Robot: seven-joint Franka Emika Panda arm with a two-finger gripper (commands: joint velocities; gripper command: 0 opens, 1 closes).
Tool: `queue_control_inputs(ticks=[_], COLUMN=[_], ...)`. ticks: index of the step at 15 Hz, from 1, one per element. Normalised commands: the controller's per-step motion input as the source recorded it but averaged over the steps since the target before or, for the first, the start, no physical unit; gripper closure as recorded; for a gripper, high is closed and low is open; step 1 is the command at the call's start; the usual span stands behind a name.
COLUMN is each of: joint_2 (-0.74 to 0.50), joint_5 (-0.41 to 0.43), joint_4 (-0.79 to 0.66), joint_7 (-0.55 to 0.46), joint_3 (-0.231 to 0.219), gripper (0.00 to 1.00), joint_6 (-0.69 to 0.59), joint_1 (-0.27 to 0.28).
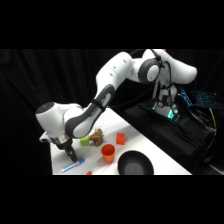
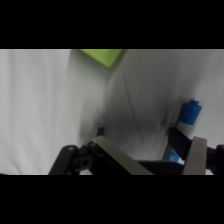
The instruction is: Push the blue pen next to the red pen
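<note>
Side view, left to right: the pincer is hanging low over the desk, just above the blue pen, which is lying near the desk's front edge. To its right are sitting a green object, a brown object, an orange cup, a red cube and a black bowl. A tiny red tip is showing at the front edge.

Wrist view: the fingers are standing apart, open, holding nothing; the pen's blue end is lying beside the right finger. No writing is legible.
</note>
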Motion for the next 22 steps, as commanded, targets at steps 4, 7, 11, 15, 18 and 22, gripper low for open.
queue_control_inputs(ticks=[4, 7, 11, 15, 18, 22], joint_2=[0.19, 0.15, 0.06, 0.02, -0.11, -0.40], joint_5=[0.007, -0.018, -0.074, -0.098, -0.030, 0.032], joint_4=[0.35, 0.30, 0.22, 0.18, 0.10, -0.21], joint_7=[-0.03, -0.01, 0.01, 0.04, 0.20, 0.26], joint_3=[0.006, 0.003, -0.014, -0.032, -0.062, -0.056], gripper=[0.00, 0.00, 0.00, 0.00, 0.00, 0.00], joint_6=[-0.16, -0.16, -0.15, -0.16, -0.41, -0.40], joint_1=[0.093, 0.102, 0.147, 0.124, 0.048, 0.039])
